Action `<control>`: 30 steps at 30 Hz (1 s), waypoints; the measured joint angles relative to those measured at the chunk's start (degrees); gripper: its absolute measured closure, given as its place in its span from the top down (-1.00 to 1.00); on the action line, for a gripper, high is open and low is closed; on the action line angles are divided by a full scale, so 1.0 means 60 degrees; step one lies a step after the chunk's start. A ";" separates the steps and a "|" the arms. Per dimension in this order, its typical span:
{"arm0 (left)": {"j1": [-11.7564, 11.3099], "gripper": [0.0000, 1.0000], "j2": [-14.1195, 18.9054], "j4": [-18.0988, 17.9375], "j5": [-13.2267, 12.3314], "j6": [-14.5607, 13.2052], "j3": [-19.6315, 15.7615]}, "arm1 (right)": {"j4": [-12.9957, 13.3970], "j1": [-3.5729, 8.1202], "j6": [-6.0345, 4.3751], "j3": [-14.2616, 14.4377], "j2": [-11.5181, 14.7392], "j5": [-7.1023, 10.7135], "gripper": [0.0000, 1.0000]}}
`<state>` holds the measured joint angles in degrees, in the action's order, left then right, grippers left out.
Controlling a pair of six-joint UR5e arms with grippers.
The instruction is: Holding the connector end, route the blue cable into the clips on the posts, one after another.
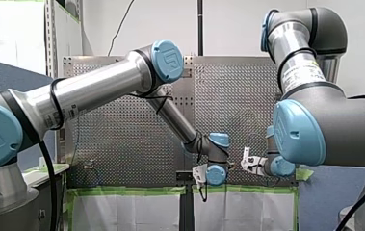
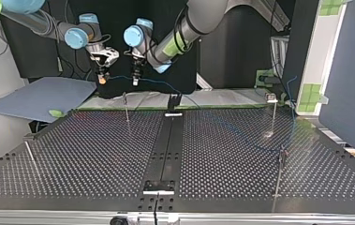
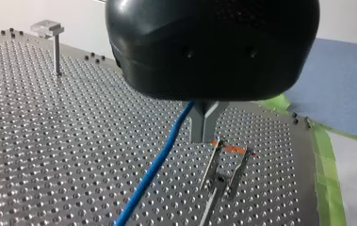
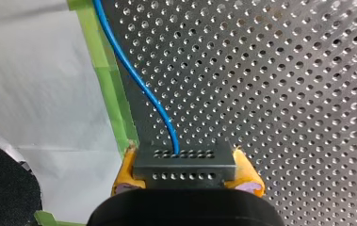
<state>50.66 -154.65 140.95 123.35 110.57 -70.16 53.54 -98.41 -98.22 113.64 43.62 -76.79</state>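
The blue cable (image 3: pixel 153 169) runs from between the metal fingers of my left gripper (image 3: pixel 203 137), which is shut on it, down over the perforated table. Just under that gripper stands a thin post with a forked clip (image 3: pixel 223 169), with no cable in it. My right gripper (image 4: pixel 185 175) is shut with its yellow pads (image 4: pixel 128 172) on the black connector (image 4: pixel 185 162), and the cable (image 4: pixel 138 80) leaves the connector's far face. In the top view my right gripper (image 2: pixel 101 77) and my left gripper (image 2: pixel 136 80) hang side by side above the far edge, with the cable (image 2: pixel 119 78) stretched between them.
Further clip posts stand at the far right (image 2: pixel 273 112), near left (image 2: pixel 29 152) and near right (image 2: pixel 280 171) of the top view, and one far post (image 2: pixel 126 107) stands below the grippers. A black rail (image 2: pixel 166 145) runs down the table's middle. Green tape (image 4: pixel 105 70) edges the table.
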 joint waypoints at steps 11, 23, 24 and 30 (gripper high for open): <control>-0.0076 -0.95 -0.0574 0.0119 -0.0135 0.0106 0.0661 | 0.0124 0.0053 -0.0053 -0.0302 -0.0278 0.0034 -1.00; -0.0208 -0.95 -0.0607 -0.0054 -0.0111 0.0188 0.0712 | 0.0097 0.0384 -0.0176 -0.0790 -0.0612 0.0073 -1.00; -0.0219 -0.95 -0.0609 -0.0093 -0.0120 0.0187 0.0712 | 0.0101 0.0408 -0.0170 -0.0851 -0.0626 0.0079 -1.00; -0.0293 -0.95 -0.0846 -0.0280 -0.0220 0.0197 0.0852 | 0.0015 0.0469 -0.0023 -0.1205 -0.0908 0.0276 -1.00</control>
<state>48.90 -159.72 139.27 122.03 111.75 -65.04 53.63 -95.60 -98.35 106.41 38.18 -75.14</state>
